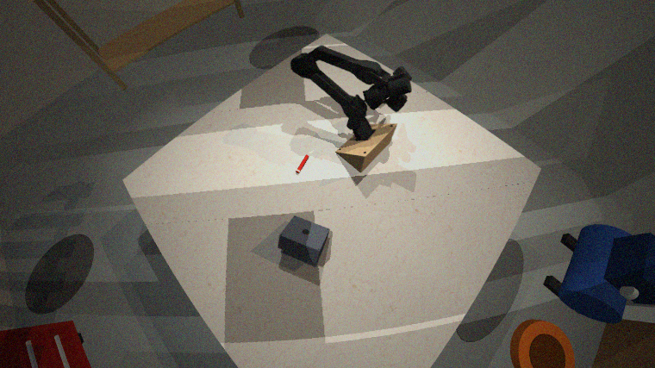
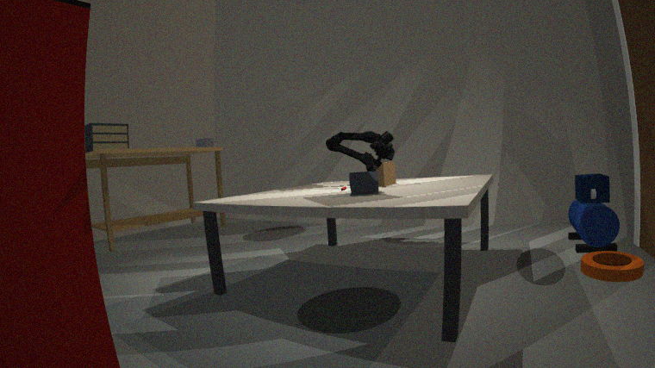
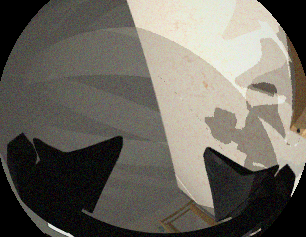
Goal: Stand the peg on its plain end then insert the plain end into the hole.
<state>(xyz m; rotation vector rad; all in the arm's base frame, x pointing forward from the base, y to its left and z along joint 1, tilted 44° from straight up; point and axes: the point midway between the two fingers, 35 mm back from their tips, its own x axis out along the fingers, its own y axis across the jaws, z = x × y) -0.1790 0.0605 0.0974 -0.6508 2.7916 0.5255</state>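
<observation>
A red peg (image 1: 302,162) (image 2: 343,188) lies on its side on the table (image 1: 386,266) (image 2: 406,211); its white-banded end points to the lower left in the top view. A dark blue-grey block with a sloped face (image 1: 316,236) (image 2: 364,184) has one hole (image 1: 305,231) in that face. My gripper (image 1: 385,102) (image 3: 165,147) is open and empty, raised above the table, well away from both the peg and the block. In the wrist view its two black fingers stand wide apart; neither peg nor sloped block shows there.
A wooden wedge (image 1: 376,143) (image 2: 387,173) (image 3: 301,124) stands at the arm's base, to the right of the peg in the top view. Shadows cross the table. A wooden shelf (image 1: 164,28) (image 2: 154,151), a blue machine (image 1: 592,271) and an orange ring (image 1: 519,346) are off the table.
</observation>
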